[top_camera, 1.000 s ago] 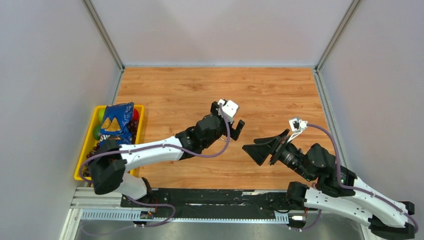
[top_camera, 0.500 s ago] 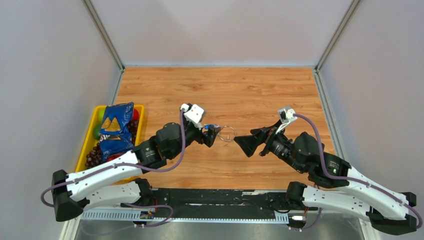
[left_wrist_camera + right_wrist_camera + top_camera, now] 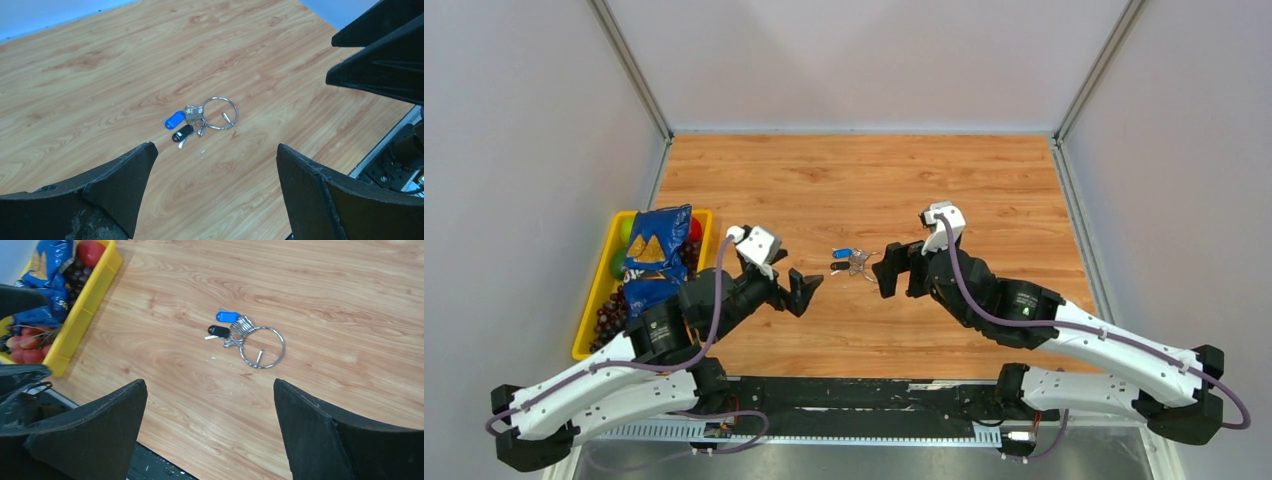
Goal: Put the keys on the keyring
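You have pulled the left gripper back from the table (image 3: 984,180) centre and moved the right gripper in toward it; both gape fully, holding nothing. Between them lies the keyring (image 3: 219,98), released, the keys (image 3: 175,120) bunched at its rim, so the task looks finished.

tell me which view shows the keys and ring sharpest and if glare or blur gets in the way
Left wrist view: soft even light, the thin round silver wire keyring and the tiny blue-headed, black-headed and silver keys are sharp, no glare. Right wrist view: just as crisp, the ring a bit larger in frame. Top external view: evenly lit, but the cluster is too small to resolve.
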### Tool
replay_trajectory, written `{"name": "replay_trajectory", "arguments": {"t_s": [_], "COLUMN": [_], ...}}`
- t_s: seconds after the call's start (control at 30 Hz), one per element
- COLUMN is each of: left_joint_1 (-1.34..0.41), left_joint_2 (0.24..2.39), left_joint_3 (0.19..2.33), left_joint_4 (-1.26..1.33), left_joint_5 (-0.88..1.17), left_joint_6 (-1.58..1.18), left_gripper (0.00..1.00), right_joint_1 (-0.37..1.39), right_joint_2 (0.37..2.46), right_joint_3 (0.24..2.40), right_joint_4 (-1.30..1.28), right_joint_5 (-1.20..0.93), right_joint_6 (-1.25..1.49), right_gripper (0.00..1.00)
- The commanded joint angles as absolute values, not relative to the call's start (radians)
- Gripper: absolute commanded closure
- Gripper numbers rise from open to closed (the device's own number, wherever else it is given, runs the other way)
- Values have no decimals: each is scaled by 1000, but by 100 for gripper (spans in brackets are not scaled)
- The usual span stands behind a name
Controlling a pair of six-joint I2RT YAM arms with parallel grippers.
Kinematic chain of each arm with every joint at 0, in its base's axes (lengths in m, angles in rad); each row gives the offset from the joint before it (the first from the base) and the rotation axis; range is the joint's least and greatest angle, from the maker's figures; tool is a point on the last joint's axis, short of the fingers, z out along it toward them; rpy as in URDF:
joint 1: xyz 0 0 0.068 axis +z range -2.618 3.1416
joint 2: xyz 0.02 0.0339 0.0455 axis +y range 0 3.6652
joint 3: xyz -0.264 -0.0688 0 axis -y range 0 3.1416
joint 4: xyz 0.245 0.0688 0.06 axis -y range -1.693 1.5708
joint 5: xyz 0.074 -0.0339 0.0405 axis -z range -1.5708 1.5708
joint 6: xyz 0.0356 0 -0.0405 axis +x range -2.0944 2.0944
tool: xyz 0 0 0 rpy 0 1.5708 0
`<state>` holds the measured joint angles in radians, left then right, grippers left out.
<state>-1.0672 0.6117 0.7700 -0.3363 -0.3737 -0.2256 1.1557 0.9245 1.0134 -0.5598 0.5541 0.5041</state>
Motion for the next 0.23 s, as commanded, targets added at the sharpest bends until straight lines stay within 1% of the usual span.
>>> {"name": "replay_trajectory", "arguments": {"t_s": [0.0, 0.2], "left_joint_1": [-1072, -1072], "left_joint_2": [531, 470], "left_joint_3": [758, 762], "left_joint_4": [-411, -451], "left_joint_5": [-354, -349], "left_joint_6": [-278, -284], "left_gripper": [0, 0], "right_joint_1": [1159, 1158], "right_joint_2": [923, 931], "right_joint_3": [1067, 1083], "right_joint_4": [-574, -586], "right_joint_5": [644, 693], "right_joint_6": [480, 499], "right_gripper": [0, 0]}}
